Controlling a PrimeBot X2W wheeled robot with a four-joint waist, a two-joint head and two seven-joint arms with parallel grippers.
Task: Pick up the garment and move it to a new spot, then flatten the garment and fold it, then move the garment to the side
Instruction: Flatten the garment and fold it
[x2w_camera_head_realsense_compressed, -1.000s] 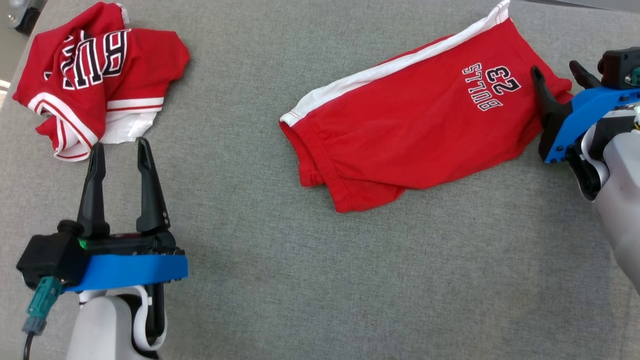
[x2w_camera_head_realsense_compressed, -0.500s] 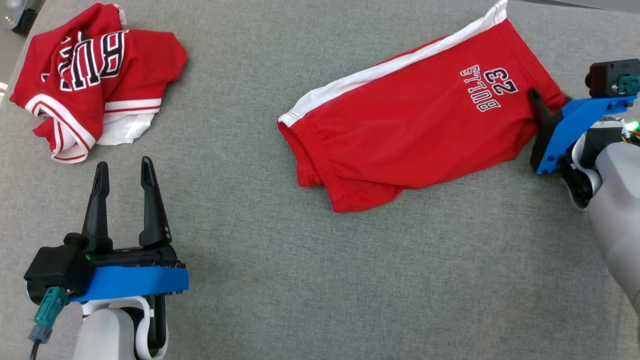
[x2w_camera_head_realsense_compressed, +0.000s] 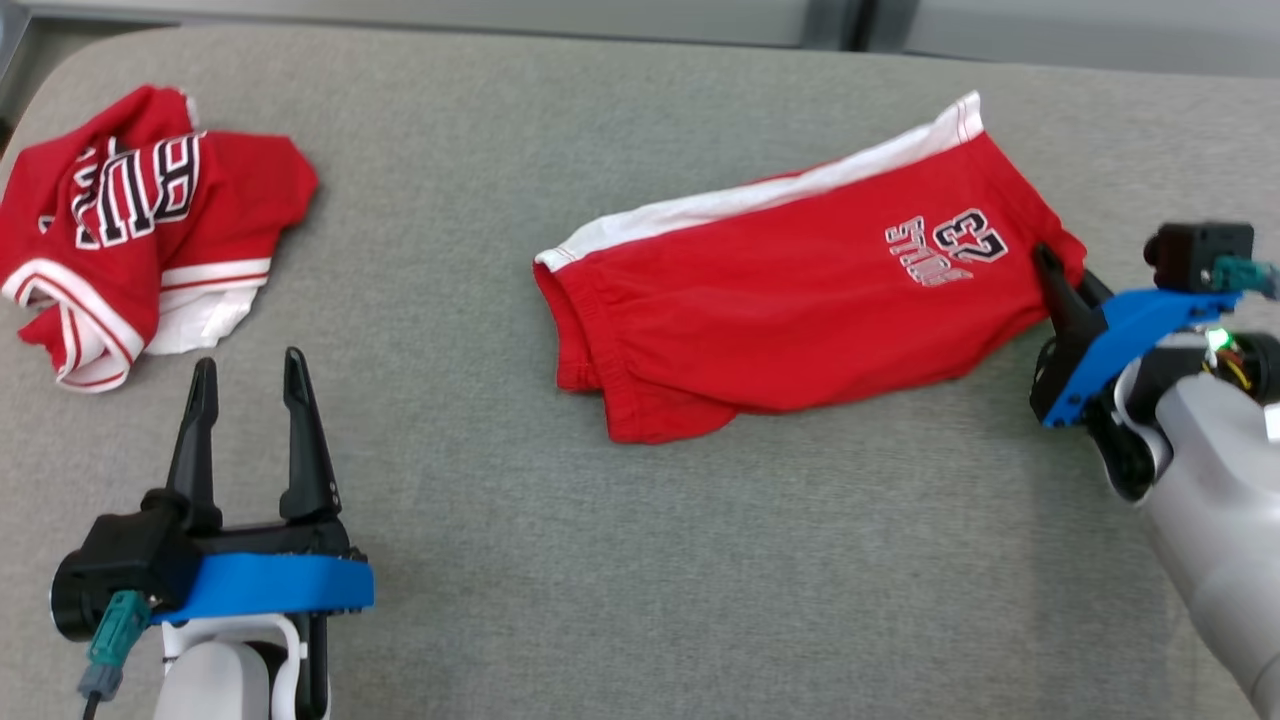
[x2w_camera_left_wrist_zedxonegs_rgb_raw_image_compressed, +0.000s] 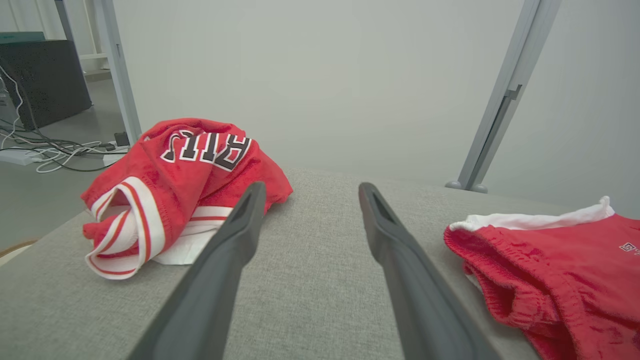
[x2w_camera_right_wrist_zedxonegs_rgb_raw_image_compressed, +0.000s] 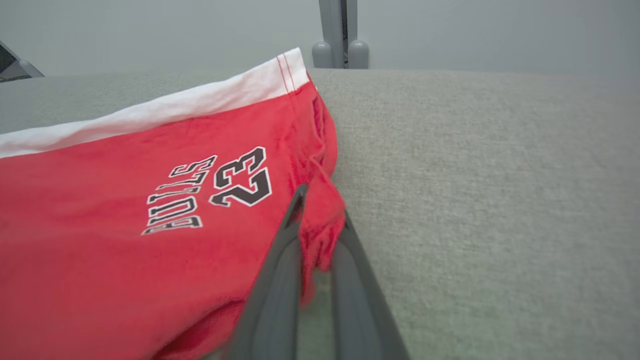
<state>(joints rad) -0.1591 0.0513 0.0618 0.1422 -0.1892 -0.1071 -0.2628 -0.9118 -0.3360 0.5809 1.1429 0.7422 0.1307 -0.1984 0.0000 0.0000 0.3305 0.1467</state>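
Observation:
The garment (x2w_camera_head_realsense_compressed: 780, 300) is a pair of red shorts with a white side stripe and "BULLS 23" print, lying on the grey padded table (x2w_camera_head_realsense_compressed: 600, 560) right of centre. My right gripper (x2w_camera_head_realsense_compressed: 1060, 268) is shut on the shorts' right-hand edge. In the right wrist view a fold of red cloth (x2w_camera_right_wrist_zedxonegs_rgb_raw_image_compressed: 320, 220) is pinched between the two dark fingers (x2w_camera_right_wrist_zedxonegs_rgb_raw_image_compressed: 275, 280) of the right gripper (x2w_camera_right_wrist_zedxonegs_rgb_raw_image_compressed: 322, 210). My left gripper (x2w_camera_head_realsense_compressed: 248, 365) stands open at the lower left, with nothing between its fingers. The left wrist view shows the left gripper (x2w_camera_left_wrist_zedxonegs_rgb_raw_image_compressed: 311, 190) over bare table, with the shorts' waistband (x2w_camera_left_wrist_zedxonegs_rgb_raw_image_compressed: 565, 280) to its right.
A second red garment (x2w_camera_head_realsense_compressed: 140, 220), a crumpled jersey with white trim and black lettering, lies at the table's far left corner, just beyond my left gripper; the jersey (x2w_camera_left_wrist_zedxonegs_rgb_raw_image_compressed: 185, 170) also shows in the left wrist view. A grey post (x2w_camera_right_wrist_zedxonegs_rgb_raw_image_compressed: 340, 30) stands behind the table's far edge.
My right gripper has gone from open to shut on the shorts' right edge. The head camera has tilted, so the whole picture has shifted. The left arm has kept its place.

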